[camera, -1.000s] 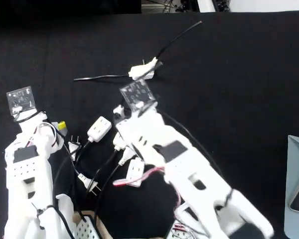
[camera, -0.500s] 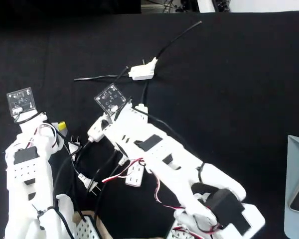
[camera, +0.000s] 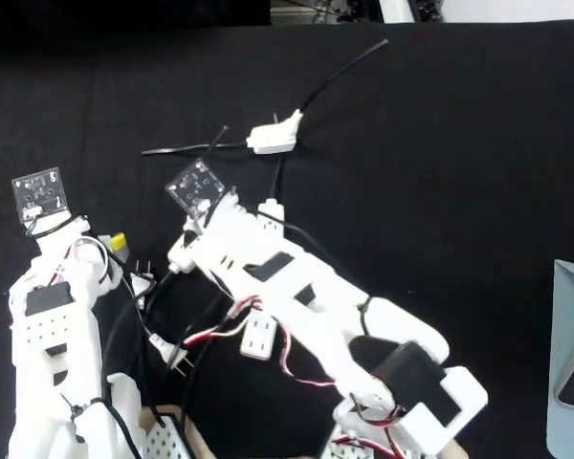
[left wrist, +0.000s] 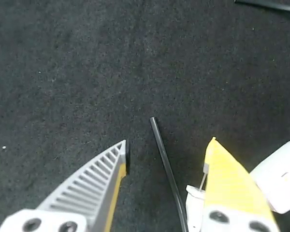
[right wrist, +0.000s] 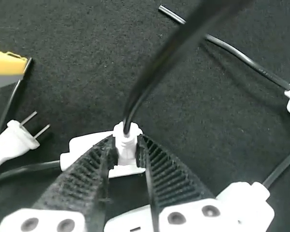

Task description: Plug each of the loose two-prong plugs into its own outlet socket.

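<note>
Slanting low across the table (camera: pixel 459 143), right end effector (right wrist: pixel 124 142) clamps a plug (right wrist: pixel 126 131) on a socket (right wrist: pixel 82 145)

Right gripper (right wrist: pixel 125 145) closed around plug (right wrist: pixel 124 137), which stands upright on outlet socket (right wrist: pixel 84 145), centre-left of bench (camera: pixel 459 143). Loose plug (right wrist: pixel 12 139) lies beside it, toward left gripper (left wrist: pixel 168 141). Second socket (camera: pixel 258 336) lies nearer the arm bases. Joined pair (camera: pixel 273 140) is far behind.

Black table (camera: pixel 478 143), grey tray (camera: pixel 566 296)
</note>
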Robot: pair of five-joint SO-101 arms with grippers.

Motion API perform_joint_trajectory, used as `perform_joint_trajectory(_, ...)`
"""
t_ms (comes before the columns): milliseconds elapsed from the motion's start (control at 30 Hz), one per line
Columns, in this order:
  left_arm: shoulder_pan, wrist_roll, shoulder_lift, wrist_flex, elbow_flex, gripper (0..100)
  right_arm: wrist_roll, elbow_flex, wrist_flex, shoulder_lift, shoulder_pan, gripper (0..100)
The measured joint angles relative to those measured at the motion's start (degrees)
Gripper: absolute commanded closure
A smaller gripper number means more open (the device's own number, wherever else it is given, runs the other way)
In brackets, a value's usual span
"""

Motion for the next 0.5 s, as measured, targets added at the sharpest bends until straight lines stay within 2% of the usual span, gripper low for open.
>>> perform_joint_trajectory(167, 0.00, 0.00, 0.00, 0.00, 0.00, 74, 3.08, -0.09, 0.00, 0.62, 0.00, 98.7)
perform_joint_trajectory(500, 0.00, 0.00, 0.00, 0.00, 0.00, 74, 3.60, -0.09, -0.26, 0.79, 0.00, 98.7)
